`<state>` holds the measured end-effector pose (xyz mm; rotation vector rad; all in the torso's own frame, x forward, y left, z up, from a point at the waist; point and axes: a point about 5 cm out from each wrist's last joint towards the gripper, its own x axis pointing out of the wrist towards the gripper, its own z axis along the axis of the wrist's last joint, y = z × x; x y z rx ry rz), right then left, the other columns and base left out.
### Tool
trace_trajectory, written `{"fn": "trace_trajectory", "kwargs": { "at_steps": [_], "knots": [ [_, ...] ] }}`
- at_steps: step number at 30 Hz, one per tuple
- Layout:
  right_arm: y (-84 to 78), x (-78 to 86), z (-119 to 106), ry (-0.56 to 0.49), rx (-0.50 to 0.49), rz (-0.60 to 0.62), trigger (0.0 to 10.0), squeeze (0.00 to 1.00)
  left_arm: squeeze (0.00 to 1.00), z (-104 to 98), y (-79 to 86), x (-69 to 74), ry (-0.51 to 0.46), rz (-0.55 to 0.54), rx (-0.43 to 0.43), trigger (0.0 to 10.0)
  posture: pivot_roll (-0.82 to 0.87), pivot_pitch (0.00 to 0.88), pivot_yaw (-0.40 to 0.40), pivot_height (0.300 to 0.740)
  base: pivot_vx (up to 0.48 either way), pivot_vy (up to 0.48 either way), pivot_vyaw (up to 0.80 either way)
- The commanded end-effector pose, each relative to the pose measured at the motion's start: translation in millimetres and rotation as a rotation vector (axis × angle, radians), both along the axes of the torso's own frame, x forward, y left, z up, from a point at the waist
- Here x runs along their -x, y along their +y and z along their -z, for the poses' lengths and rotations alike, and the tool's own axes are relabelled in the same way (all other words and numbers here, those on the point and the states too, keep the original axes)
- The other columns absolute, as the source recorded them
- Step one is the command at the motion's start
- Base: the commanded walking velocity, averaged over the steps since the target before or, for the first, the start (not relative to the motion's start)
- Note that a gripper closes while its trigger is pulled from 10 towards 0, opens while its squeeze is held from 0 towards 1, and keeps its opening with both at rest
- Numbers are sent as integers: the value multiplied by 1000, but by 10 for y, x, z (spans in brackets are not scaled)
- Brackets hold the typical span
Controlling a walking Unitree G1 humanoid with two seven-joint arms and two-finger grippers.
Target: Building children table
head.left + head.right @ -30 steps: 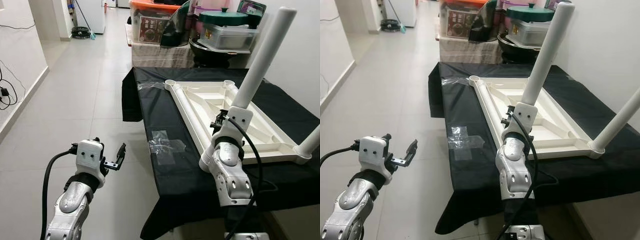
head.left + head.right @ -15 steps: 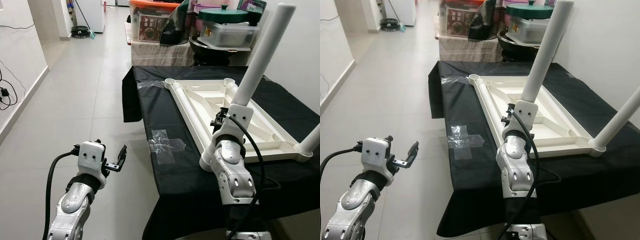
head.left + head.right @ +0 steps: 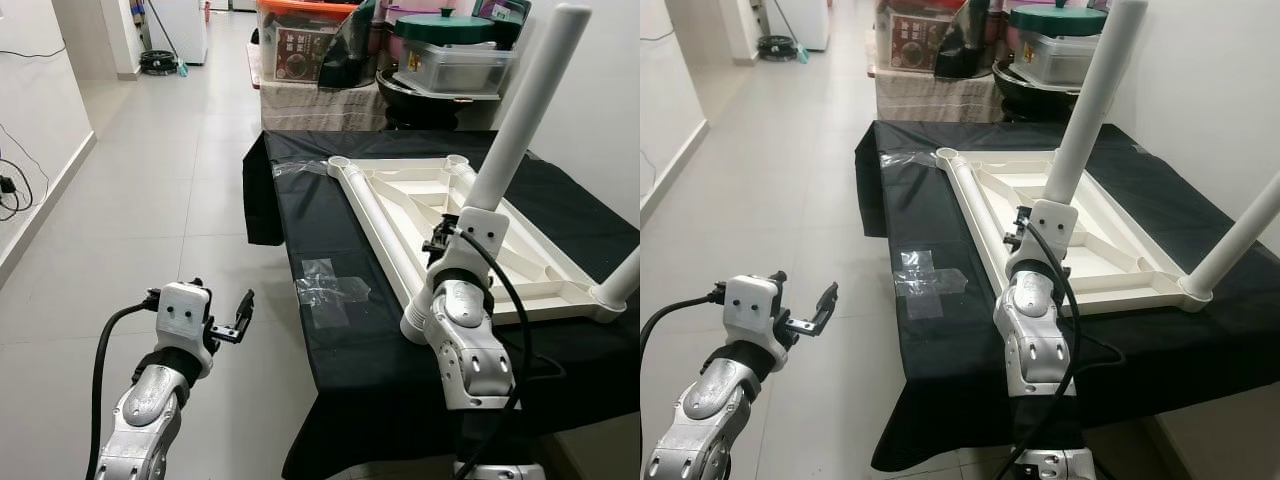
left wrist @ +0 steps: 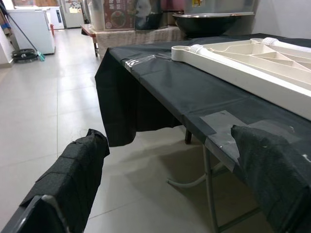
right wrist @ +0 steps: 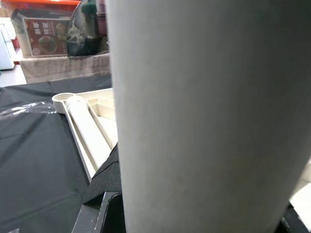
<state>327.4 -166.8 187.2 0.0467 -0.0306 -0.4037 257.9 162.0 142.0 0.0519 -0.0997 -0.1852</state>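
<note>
- Right gripper (image 3: 447, 238) is up over the near edge of the table, its fingers clamped round a white table leg (image 3: 518, 108) that rises steeply, tilted away to the right.
- In the right wrist view that leg (image 5: 204, 111) sits tight against the black pads (image 5: 104, 177).
- Left gripper (image 3: 238, 318) hangs over the floor, well off the table's left side, its fingers (image 4: 73, 170) spread wide with nothing between them.
- The white children's tabletop (image 3: 450, 225) lies upside down on the black cloth, ribs facing up.
- Leg count: four. One in the gripper, one standing in the near right corner socket (image 3: 620, 283), two lying flat along the tabletop's left and right edges.
- Black cloth (image 3: 330, 350) covers the work table and drapes over its edges; two patches of clear tape (image 3: 330, 290) shine on it.
- Pale tiled floor (image 3: 150, 180) runs down a corridor on the left.
- Behind the table, stacked storage boxes (image 3: 300, 45) and a green-lidded pot (image 3: 445, 30); a white wall (image 3: 610, 90) on the right.
</note>
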Motion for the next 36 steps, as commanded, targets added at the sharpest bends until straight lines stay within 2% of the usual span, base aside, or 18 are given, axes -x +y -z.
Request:
{"fn": "trace_trajectory", "kwargs": {
  "at_steps": [1, 36],
  "knots": [
    [-144, 56, 201, 98, -22, 65, 10000, 0, 0, 29, -23, -7, 7, 13, -7, 10000, 97, 0, -90, 740, 0, 0, 0],
    [-146, 89, 204, 92, -44, 84, 10000, 0, 0, 24, -15, -15, 4, 21, -16, 10000, 98, 0, -80, 740, 0, 0, 0]
  ]
}}
